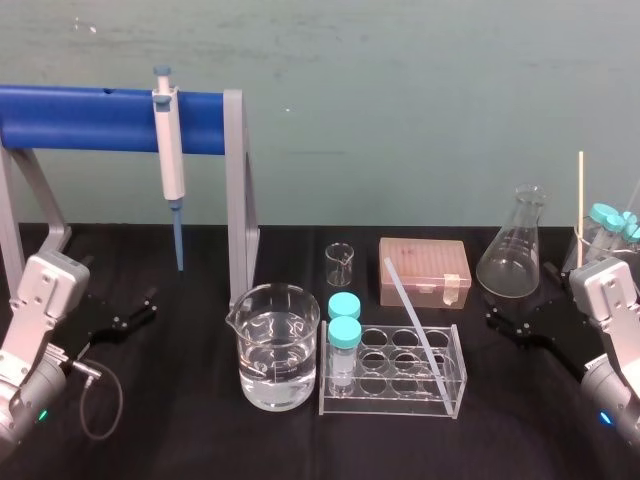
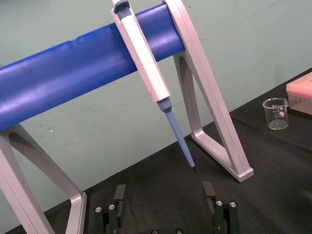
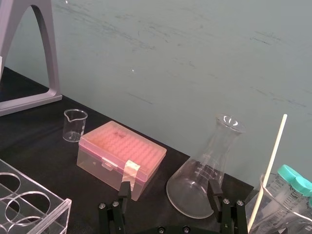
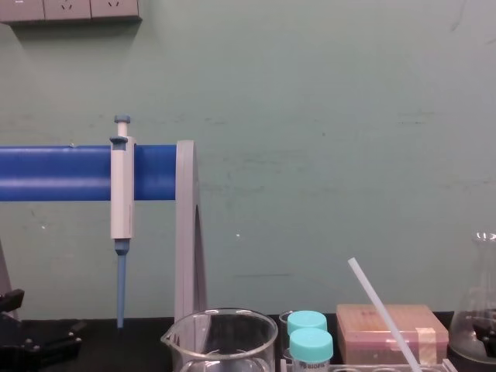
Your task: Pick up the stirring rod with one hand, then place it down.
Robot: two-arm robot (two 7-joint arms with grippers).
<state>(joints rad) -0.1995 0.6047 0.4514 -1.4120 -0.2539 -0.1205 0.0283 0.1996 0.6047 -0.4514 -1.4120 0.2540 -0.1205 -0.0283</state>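
Stirring rod (image 1: 413, 322): one, leaning in the right-hand wells of the rack (image 1: 392, 408), upper end toward 11 o'clock; if you lift it off its own axis it may catch a well and drag the rack, or pivot between flat fingers. Right hand (image 1: 510, 322), at the rack's 3 o'clock, and left hand (image 1: 130, 318), at 9 o'clock: both spread wide, empty. Capped vials (image 1: 344, 345) in the rack: two; water beaker (image 1: 278, 345): one, just beside the rack; you risk a spill.

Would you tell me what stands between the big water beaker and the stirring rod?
In the head view, two cyan-capped vials stand at the left end of the clear rack holding the stirring rod.
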